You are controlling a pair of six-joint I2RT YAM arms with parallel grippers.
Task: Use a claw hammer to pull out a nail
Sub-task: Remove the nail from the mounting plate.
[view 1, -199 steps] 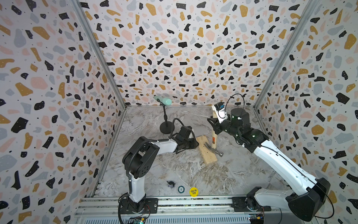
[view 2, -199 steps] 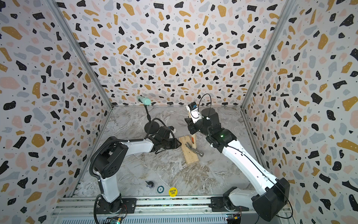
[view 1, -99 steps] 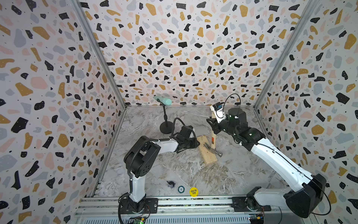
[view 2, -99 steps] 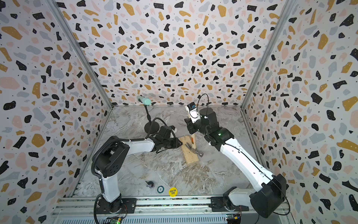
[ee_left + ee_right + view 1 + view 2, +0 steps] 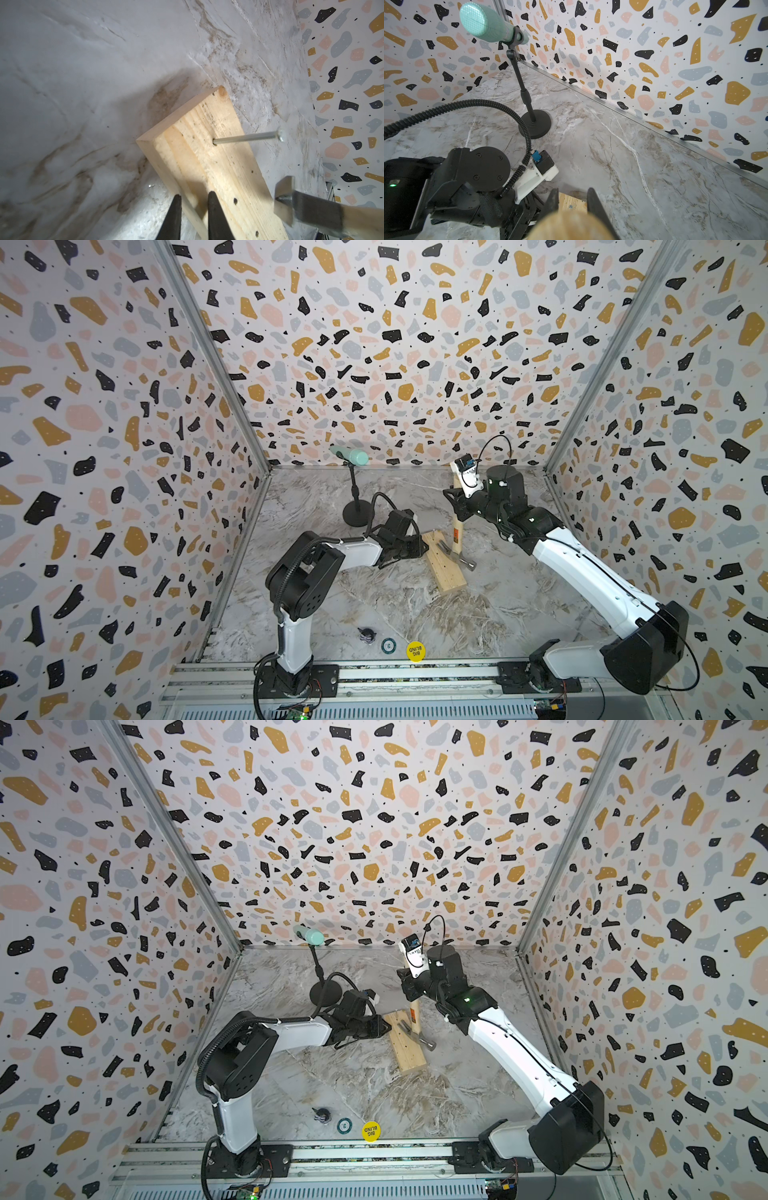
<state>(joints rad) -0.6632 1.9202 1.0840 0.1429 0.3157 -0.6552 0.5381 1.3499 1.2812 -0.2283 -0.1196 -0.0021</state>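
The claw hammer (image 5: pixel 457 536) stands nearly upright, its steel head (image 5: pixel 416 1038) in the air just above the pale wood block (image 5: pixel 445 574). High on the handle, my right gripper (image 5: pixel 458 506) is shut on it; the handle's end (image 5: pixel 571 226) fills the space between the fingers. The nail (image 5: pixel 247 138) sticks far out of the block near its far end, and its head (image 5: pixel 570 206) shows in the right wrist view. The hammer head (image 5: pixel 291 204) is apart from the nail. My left gripper (image 5: pixel 194 198) is shut on the block's long edge (image 5: pixel 166 166), at the left side of the block (image 5: pixel 409 1056).
A mint-green microphone (image 5: pixel 352 456) on a black stand (image 5: pixel 357 514) is behind the left arm. A yellow disc (image 5: pixel 415 650), a small green-rimmed disc (image 5: pixel 388 645) and a small dark object (image 5: pixel 367 635) lie near the front rail. Patterned walls close in three sides.
The left fingers have closed in a little on the block's edge. The right arm, holding the hammer, has shifted very slightly; the hammer head stays in the air above the block.
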